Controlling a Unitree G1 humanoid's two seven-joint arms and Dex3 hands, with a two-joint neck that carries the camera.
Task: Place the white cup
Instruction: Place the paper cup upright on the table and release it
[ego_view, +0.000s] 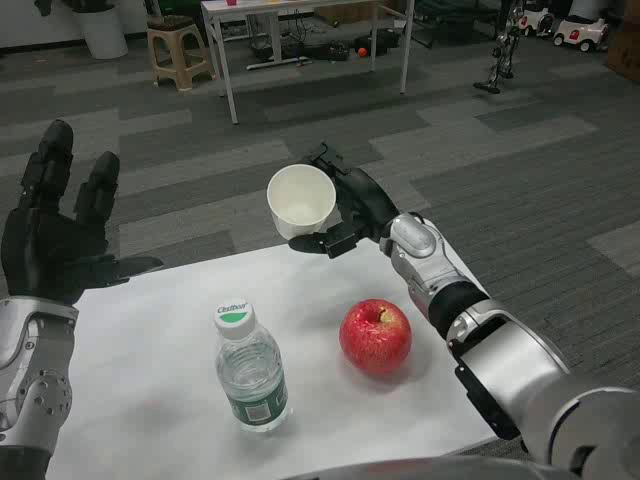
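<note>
Cup (301, 200) in right robot hand (350, 205), tilted.

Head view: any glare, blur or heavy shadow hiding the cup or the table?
Head view: sharp overall, lighting even. The white cup in the right hand is bright but its rim reads clearly. The table is slightly washed out, with soft shadows under the apple and bottle. No blur on the left hand.

White cup (301, 201) – empty, tilted, held above table's far edge.
</note>
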